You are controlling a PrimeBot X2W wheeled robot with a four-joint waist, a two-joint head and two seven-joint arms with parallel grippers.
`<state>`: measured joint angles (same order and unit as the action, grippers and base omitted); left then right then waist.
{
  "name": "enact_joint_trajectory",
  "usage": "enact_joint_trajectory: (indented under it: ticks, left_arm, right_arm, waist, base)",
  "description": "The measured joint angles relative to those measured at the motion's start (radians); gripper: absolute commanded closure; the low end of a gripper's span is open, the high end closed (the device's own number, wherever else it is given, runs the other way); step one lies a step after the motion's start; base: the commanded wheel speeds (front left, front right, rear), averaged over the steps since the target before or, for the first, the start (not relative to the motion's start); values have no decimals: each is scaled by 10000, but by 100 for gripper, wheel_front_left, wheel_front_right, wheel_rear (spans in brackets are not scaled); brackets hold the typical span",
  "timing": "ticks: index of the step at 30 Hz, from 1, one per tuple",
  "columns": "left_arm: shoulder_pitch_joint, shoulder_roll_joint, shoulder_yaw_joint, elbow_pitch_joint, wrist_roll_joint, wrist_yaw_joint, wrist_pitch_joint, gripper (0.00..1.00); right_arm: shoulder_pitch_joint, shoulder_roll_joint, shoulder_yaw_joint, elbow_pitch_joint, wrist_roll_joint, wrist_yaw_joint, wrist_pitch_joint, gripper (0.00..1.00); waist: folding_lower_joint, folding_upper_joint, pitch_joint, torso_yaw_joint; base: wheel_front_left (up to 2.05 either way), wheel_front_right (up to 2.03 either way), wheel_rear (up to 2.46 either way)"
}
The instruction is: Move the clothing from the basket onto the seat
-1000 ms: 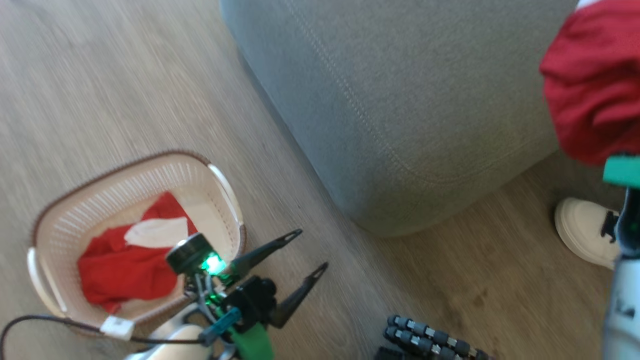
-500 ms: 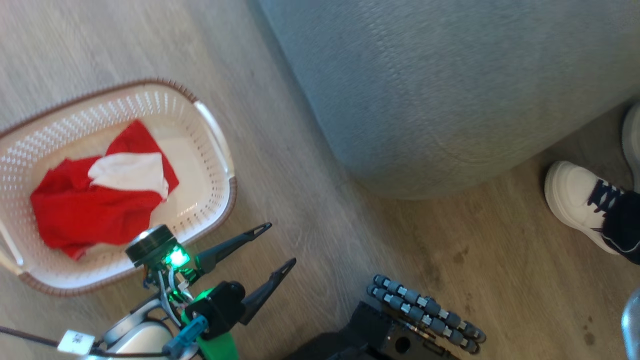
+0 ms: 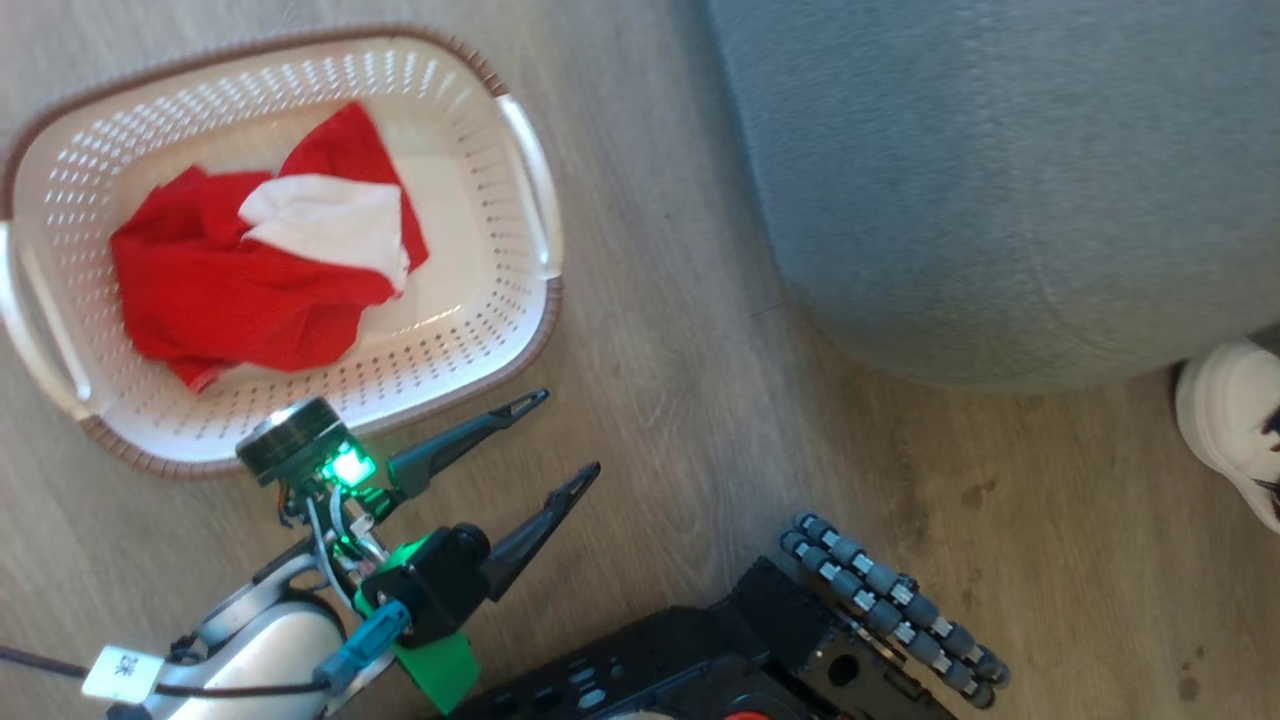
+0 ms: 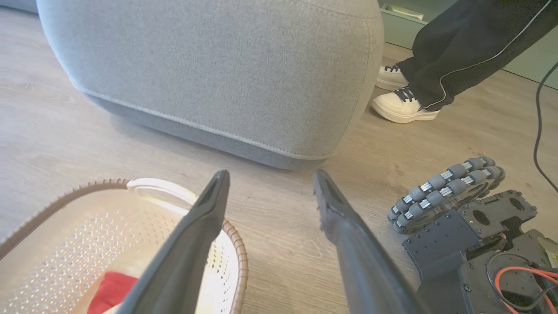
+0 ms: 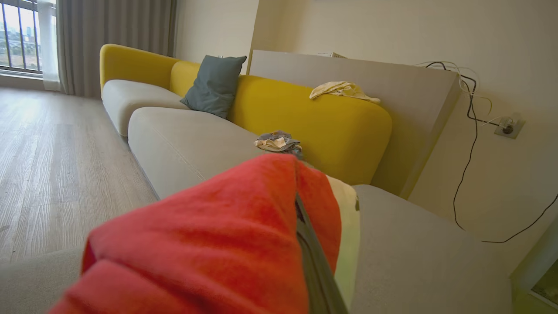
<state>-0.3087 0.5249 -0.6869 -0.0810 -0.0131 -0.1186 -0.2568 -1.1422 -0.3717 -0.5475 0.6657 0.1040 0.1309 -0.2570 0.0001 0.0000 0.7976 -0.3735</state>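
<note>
The left gripper (image 3: pixel 570 430) stands wide open and empty, hovering over the wooden floor (image 3: pixel 690 330) just off the near right corner of the basket (image 3: pixel 470 330). Its fingers point into the bare strip of floor between the basket's handle side and the rounded corner of the grey seat (image 3: pixel 1000 180). That strip is clear boards from rim to upholstery. In the left wrist view one finger overlaps the basket's brown woven rim, while the other lies over open floor.

A red-and-white garment (image 3: pixel 240 290) lies crumpled in the basket, towards its left half. The perforated bottom on the right side is bare.

To the right of the gripper, the roller wheel (image 3: pixel 890 610) of the robot's dark base sits on the floor, near the seat's lower edge but apart from it. A person's white shoe (image 3: pixel 1230 420) stands just beside the seat's corner at the picture's right edge. The left wrist view shows dark trouser legs (image 4: pixel 457 48) above it.

The right gripper (image 5: pixel 301 209) is clamped on a red garment (image 5: pixel 209 244) with a white panel, which drapes over the fingers. It hangs above the long grey seat cushions, before a yellow backrest (image 5: pixel 305 122). A small crumpled cloth (image 5: pixel 277 141) lies further along on the cushion. Left of the sofa edge the floor runs open to the window.
</note>
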Motion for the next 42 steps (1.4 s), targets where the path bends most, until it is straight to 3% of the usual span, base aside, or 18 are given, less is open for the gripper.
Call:
enact_joint_trajectory:
  ticks: [8,17,18,19,20,27,42]
  left_arm:
    - [-409,-127,6,-36,86,161,0,0]
    - [-484,-255,-19,-82,84,178,2,0]
    - [-486,-265,-19,-82,84,198,0,0]
    - [-490,-274,-17,-81,84,201,2,0]
    - [-497,-282,-17,-77,84,205,2,0]
    - [-648,-472,-157,65,86,198,0,0]
    - [-994,-1728,-309,1034,-150,309,0,0]
  right_arm:
    - [-802,88,-167,2042,-617,2,21,100]
    - [-801,153,-21,3766,-1210,2,387,100]
    - [-800,151,-6,3835,-1246,2,384,59]
    - [-802,136,-2,3877,-1325,2,368,11]
    - [-815,127,-2,3923,-1371,0,366,0]
    - [-972,63,209,4537,-1463,0,370,0]
    - [-42,-500,2817,5770,-1175,2,1430,0]
  waist:
    - [1,0,578,609]
    - [0,0,640,783]
    - [0,0,637,781]
    - [0,0,631,775]
    - [0,0,617,767]
    - [0,0,221,734]
    - [-1,0,-2088,794]
  base:
    - [0,0,0]
    - [0,0,0]
    - [0,0,0]
    - [0,0,0]
    - [0,0,0]
    - [0,0,0]
    - [0,0,0]
